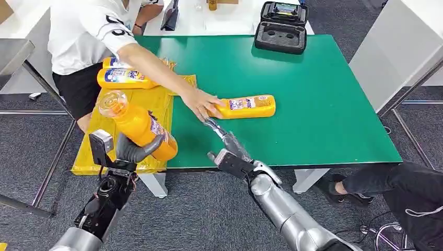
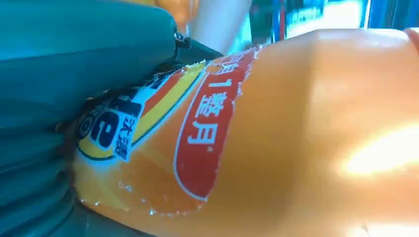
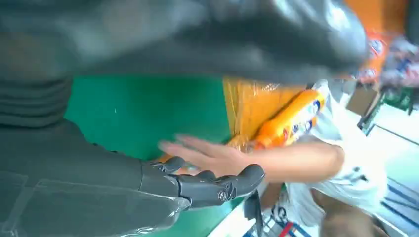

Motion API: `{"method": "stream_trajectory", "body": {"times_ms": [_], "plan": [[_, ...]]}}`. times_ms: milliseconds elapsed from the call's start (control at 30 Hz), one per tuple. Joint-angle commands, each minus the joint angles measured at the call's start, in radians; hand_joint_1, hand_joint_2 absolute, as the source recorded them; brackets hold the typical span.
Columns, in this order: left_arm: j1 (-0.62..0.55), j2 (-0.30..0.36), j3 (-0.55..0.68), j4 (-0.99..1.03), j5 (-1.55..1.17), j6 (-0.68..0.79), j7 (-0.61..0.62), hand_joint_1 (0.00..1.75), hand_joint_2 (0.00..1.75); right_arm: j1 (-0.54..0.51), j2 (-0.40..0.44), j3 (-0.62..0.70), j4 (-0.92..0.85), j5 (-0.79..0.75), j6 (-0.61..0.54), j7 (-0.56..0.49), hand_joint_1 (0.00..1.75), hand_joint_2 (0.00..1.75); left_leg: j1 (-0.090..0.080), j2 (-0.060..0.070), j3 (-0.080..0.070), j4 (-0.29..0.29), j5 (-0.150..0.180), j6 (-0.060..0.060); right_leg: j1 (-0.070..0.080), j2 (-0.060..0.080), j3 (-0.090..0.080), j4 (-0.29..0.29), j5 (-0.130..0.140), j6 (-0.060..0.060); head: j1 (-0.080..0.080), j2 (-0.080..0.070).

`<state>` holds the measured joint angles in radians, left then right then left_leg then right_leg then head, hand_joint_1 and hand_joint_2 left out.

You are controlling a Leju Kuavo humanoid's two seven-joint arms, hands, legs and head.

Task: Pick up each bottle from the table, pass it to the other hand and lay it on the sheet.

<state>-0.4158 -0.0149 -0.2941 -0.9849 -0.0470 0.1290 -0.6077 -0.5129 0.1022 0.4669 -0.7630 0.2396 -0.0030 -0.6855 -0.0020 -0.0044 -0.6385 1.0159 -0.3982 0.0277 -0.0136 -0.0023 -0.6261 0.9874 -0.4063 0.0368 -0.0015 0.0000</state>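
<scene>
My left hand (image 1: 129, 150) grips an orange bottle (image 1: 137, 125) around its body, held tilted above the near part of the yellow sheet (image 1: 130, 107). The same bottle's red and yellow label (image 2: 197, 128) presses against the hand in the left wrist view. Two more orange bottles (image 1: 125, 77) lie on the sheet's far part. Another orange bottle (image 1: 244, 106) lies on the green table (image 1: 324, 94), with a person's hand (image 1: 201, 103) on its cap end. My right hand (image 1: 230, 144) is open, fingers extended, just short of that hand. In the right wrist view its fingers (image 3: 217, 185) reach under the person's hand (image 3: 207, 155).
A person in a white shirt (image 1: 86, 29) stands at the table's far left, arm stretched across it. A black open case (image 1: 281, 26) sits at the table's far edge. Someone's dark-clothed leg (image 1: 397, 185) is at the lower right by the table.
</scene>
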Motion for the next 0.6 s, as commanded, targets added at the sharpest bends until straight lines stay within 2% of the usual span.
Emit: {"method": "stream_trajectory", "body": {"times_ms": [33,233,433,533,567,600], "plan": [[-0.122,0.047,0.05,0.186,-0.079,0.083,-0.007,1.75,1.75,0.001,-0.054,-0.031,-0.064,-0.01,0.006,0.009,0.0,0.0,0.001,-0.001,0.003,0.0,-0.001,-0.001,0.001,-0.001,0.003,0.0,-0.001,-0.001,0.0,0.0],[-0.171,0.086,0.012,0.286,-0.199,0.141,0.013,1.75,1.75,0.016,-0.054,-0.027,-0.092,-0.005,0.001,0.011,0.0,0.0,0.001,-0.001,0.003,0.0,-0.001,-0.001,0.001,-0.001,0.003,0.0,-0.001,-0.001,0.0,0.0],[-0.17,0.088,0.013,0.288,-0.198,0.14,0.013,1.75,1.75,0.015,-0.052,-0.026,-0.093,-0.005,0.002,0.011,0.0,0.0,0.001,0.0,0.003,0.0,-0.002,-0.001,0.001,0.0,0.004,0.0,-0.002,-0.001,0.0,0.0],[-0.197,0.108,-0.056,0.333,-0.332,0.196,0.052,1.75,1.75,0.008,-0.054,-0.022,-0.099,-0.002,0.002,0.008,0.0,0.0,0.001,-0.001,0.003,0.0,-0.001,-0.001,0.001,-0.001,0.004,0.0,-0.002,-0.001,0.0,0.0],[-0.205,0.112,-0.068,0.341,-0.359,0.206,0.059,1.75,1.75,0.003,-0.053,-0.021,-0.098,-0.002,0.003,0.009,0.0,1.75,0.0,0.0,0.002,0.0,-0.001,-0.001,0.0,-0.001,0.002,0.0,-0.001,-0.001,0.0,0.0],[-0.233,0.122,-0.102,0.367,-0.423,0.223,0.08,1.75,1.75,0.0,-0.055,-0.025,-0.092,-0.01,-0.001,0.01,0.0,1.75,0.001,0.0,0.004,0.001,-0.002,-0.002,0.001,-0.001,0.004,0.0,-0.002,-0.001,0.0,0.0]]}}
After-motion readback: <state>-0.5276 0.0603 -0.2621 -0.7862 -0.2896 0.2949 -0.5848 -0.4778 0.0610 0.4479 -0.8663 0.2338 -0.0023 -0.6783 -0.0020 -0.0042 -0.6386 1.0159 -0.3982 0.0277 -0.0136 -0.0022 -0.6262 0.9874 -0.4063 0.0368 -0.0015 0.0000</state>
